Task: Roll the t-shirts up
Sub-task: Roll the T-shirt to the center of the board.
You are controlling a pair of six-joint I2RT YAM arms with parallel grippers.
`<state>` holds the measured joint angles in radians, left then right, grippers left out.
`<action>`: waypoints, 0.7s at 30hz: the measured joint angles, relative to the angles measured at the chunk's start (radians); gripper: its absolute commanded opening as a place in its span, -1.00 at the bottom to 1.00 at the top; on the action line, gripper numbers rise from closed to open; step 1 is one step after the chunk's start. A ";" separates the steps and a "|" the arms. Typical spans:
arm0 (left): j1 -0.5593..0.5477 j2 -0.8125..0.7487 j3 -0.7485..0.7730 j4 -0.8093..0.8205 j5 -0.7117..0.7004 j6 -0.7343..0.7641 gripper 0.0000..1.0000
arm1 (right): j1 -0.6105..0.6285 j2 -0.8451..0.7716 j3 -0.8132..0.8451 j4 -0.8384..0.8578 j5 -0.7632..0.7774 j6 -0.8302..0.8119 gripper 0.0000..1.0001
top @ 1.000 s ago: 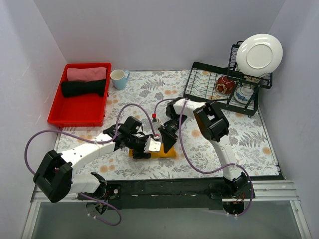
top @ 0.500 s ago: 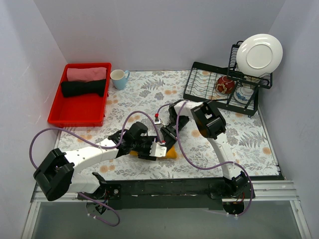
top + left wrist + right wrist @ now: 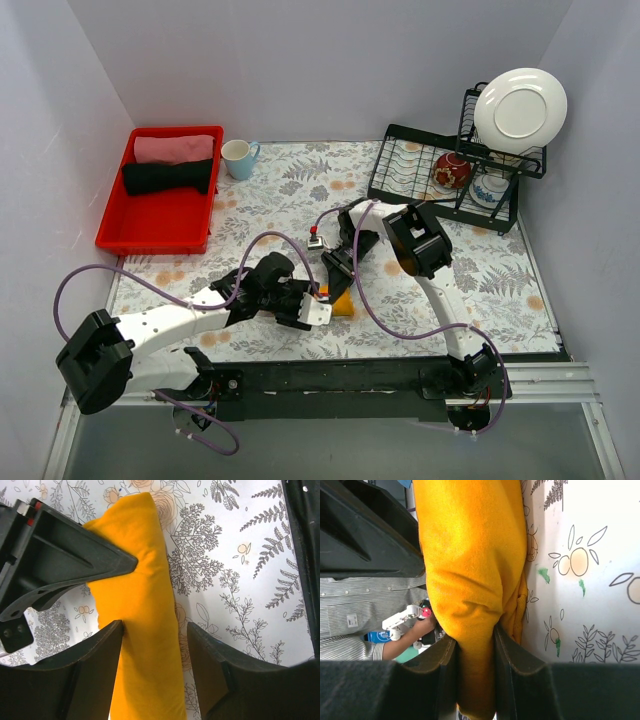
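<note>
Orange-yellow t-shirt [image 3: 145, 605] lies as a tight roll on the floral table [image 3: 300, 190], at the near middle. From above I see only a small orange patch of it between the two wrists. My right gripper [image 3: 471, 645] is clamped on one end of the roll, the cloth bunched between its fingers. My left gripper [image 3: 152, 630] straddles the roll with its jaws apart: one finger touches the cloth, the other stands just clear. A second ago a much longer stretch of the shirt showed. Since then the left gripper has slid right along it, toward the right gripper, and covers most of it. Far left, a red tray [image 3: 150, 235] holds a pink roll [image 3: 175, 148] and a black roll [image 3: 168, 176], with a mug [image 3: 238, 158] beside it.
</note>
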<state>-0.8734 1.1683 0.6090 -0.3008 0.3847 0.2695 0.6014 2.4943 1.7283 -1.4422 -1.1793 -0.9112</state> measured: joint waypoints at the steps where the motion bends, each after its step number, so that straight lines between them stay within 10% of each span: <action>1: -0.001 0.000 -0.006 0.003 0.000 0.000 0.06 | 0.000 0.000 0.001 0.000 0.000 0.002 -0.85; 21: -0.010 0.206 -0.137 0.435 -0.135 0.024 -0.05 | -0.032 0.006 -0.008 0.051 -0.013 0.052 -0.84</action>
<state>-0.8833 1.3739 0.4717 0.1345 0.2493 0.2932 0.5694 2.5008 1.7203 -1.3911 -1.1927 -0.8593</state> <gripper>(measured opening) 0.542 0.327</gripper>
